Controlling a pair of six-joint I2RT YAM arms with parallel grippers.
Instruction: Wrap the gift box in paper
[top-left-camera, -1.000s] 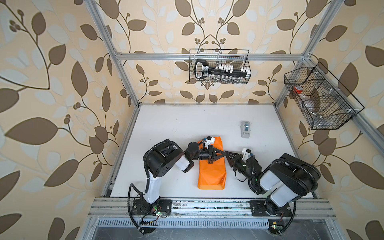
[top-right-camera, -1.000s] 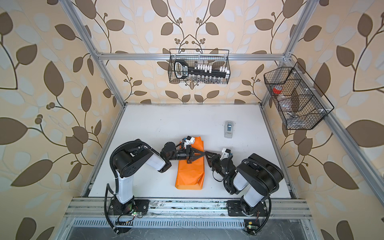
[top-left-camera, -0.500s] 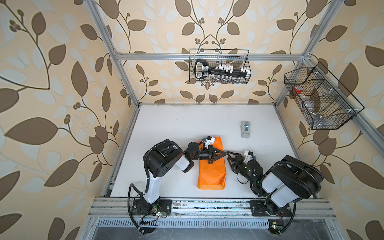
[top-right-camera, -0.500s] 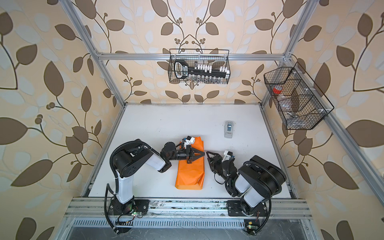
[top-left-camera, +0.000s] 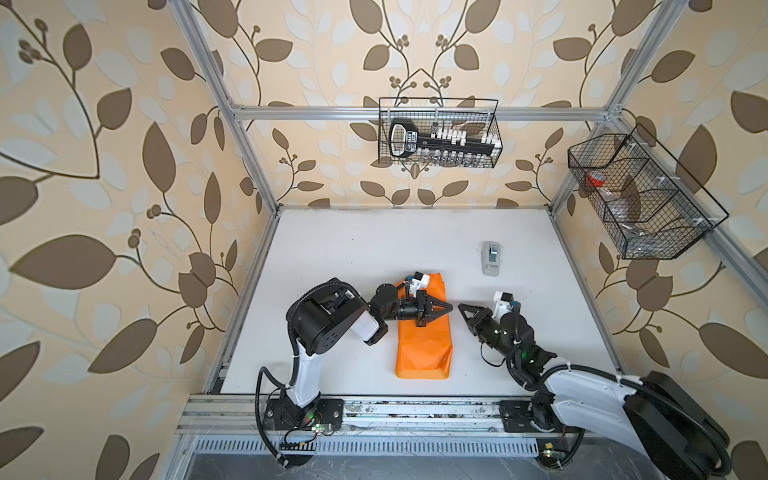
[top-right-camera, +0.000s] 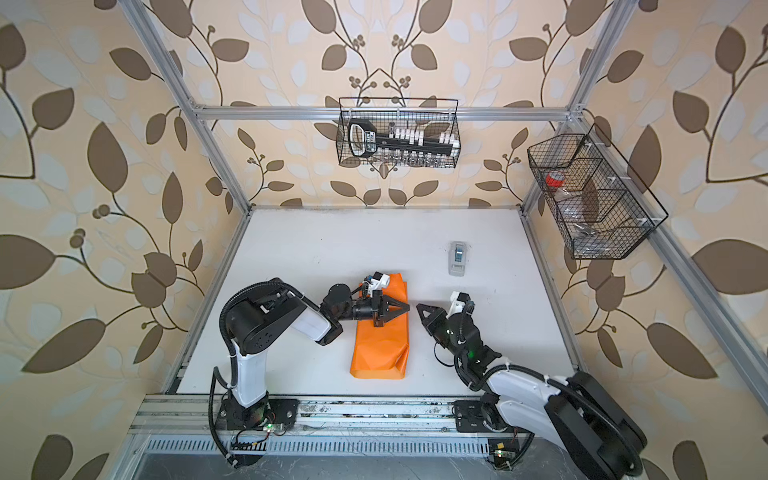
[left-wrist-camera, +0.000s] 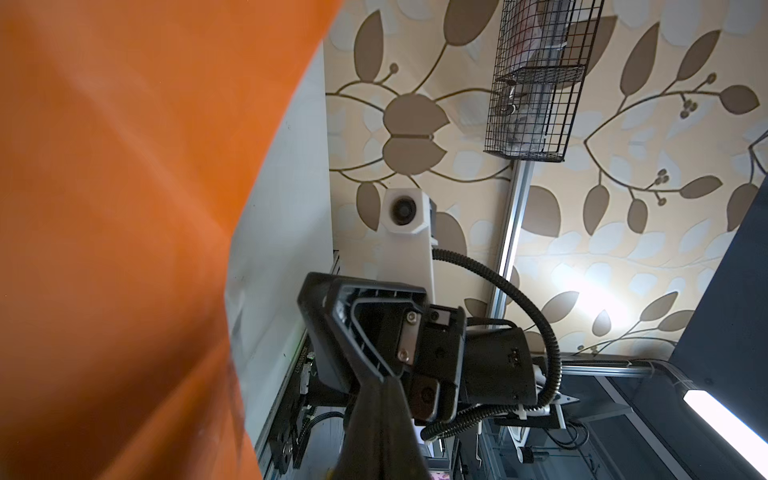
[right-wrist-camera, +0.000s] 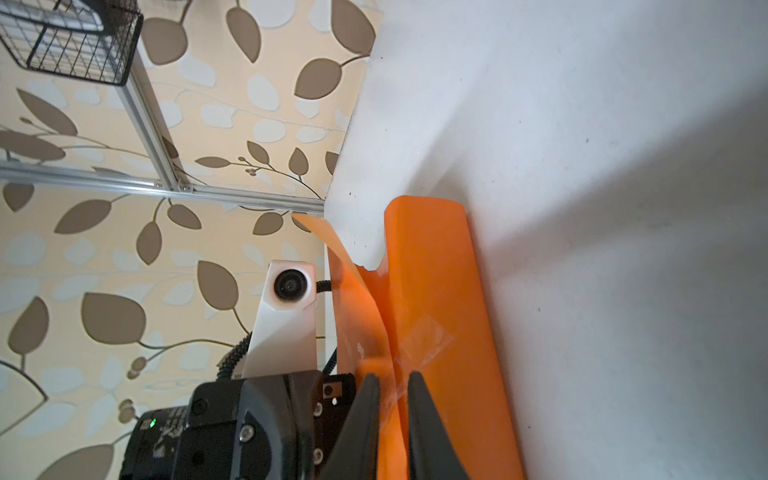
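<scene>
The orange paper (top-left-camera: 424, 349) (top-right-camera: 380, 353) lies folded into a long package on the white table. The gift box is hidden. My left gripper (top-left-camera: 449, 308) (top-right-camera: 406, 308) lies across the package's far half, shut, with its tips at the package's right edge. In the left wrist view its fingers (left-wrist-camera: 380, 382) meet with nothing between them, and the paper (left-wrist-camera: 124, 208) fills one side. My right gripper (top-left-camera: 460, 306) (top-right-camera: 419, 306) points at the package from the right, a short gap away. Its fingers (right-wrist-camera: 394, 378) leave only a thin slit and hold nothing. A clear tape patch (right-wrist-camera: 424, 338) sits on the paper's seam (right-wrist-camera: 436, 291).
A small grey tape dispenser (top-left-camera: 491, 257) (top-right-camera: 458, 258) stands on the table behind the right gripper. A wire basket (top-left-camera: 438, 133) hangs on the back wall and another (top-left-camera: 640, 195) on the right wall. The aluminium rail (top-left-camera: 374, 409) runs along the front edge.
My right gripper has drawn back a little to the right and closed slightly. The left gripper and the paper have stayed put.
</scene>
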